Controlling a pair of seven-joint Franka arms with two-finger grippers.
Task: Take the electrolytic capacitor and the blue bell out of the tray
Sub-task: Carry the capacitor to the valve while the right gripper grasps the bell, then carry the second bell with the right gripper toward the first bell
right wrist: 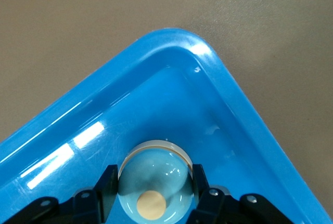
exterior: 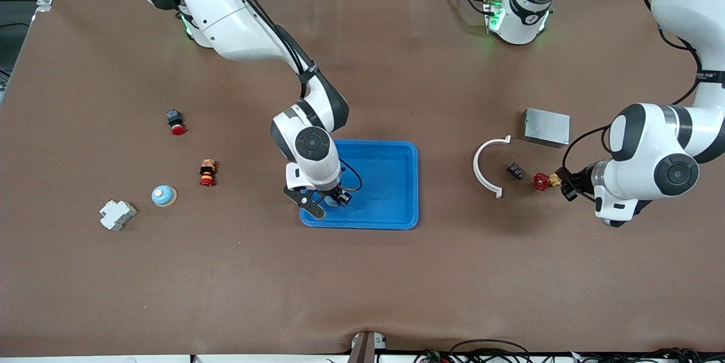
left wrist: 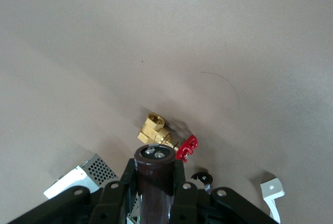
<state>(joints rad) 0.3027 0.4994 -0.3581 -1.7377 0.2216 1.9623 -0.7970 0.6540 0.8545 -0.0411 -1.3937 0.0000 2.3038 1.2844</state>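
The right gripper point(right wrist: 154, 193) hangs over a corner of the blue tray point(exterior: 396, 187), its fingers point(right wrist: 106, 185) grasping a pale blue bell point(right wrist: 156, 180). The left gripper point(left wrist: 154, 193), fingers point(left wrist: 117, 195) clamped on a dark brown capacitor point(left wrist: 154, 182), is over the desk point(exterior: 362, 284) by the brass valve point(left wrist: 156, 130) with a red handle.

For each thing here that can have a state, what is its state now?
left gripper: shut on the capacitor, over the table near the valve.
right gripper: shut on the bell, over a corner of the blue tray.
second bell: resting on the table, untouched.
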